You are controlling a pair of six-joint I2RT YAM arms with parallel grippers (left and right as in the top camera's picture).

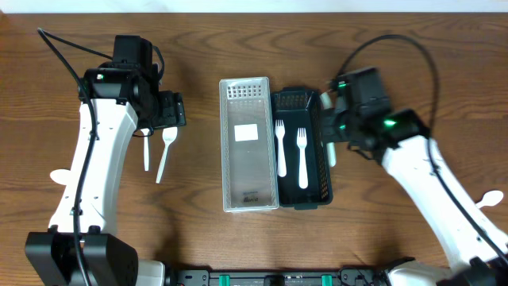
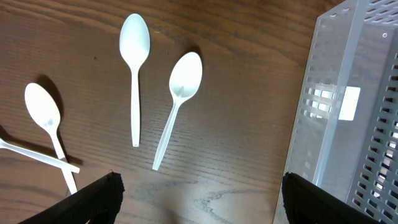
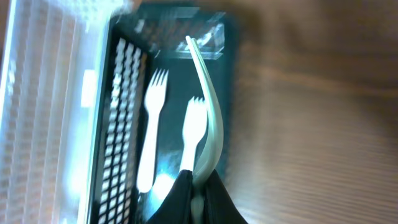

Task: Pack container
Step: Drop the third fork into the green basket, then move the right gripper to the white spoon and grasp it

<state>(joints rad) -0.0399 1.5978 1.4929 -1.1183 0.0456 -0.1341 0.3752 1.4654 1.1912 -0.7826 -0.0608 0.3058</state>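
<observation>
A dark container (image 1: 326,171) stands beside a clear container (image 1: 248,87) at mid table. Two white forks (image 1: 280,147) (image 1: 302,157) lie in the dark one; both forks also show in the right wrist view (image 3: 149,124) (image 3: 193,130). My right gripper (image 1: 329,131) is shut on a white plastic utensil (image 3: 205,106), seen edge-on over the dark container's (image 3: 124,93) right rim; I cannot tell its kind. My left gripper (image 1: 171,111) is open and empty above two white spoons (image 1: 147,149) (image 1: 165,155), which also show in the left wrist view (image 2: 134,62) (image 2: 180,93) ahead of the open jaws (image 2: 199,199).
A third spoon (image 2: 46,118) lies crossed over another utensil's handle at the left. More white spoons lie at the far left (image 1: 59,176) and far right (image 1: 492,199). The clear container's wall (image 2: 348,106) is close on the left gripper's right side.
</observation>
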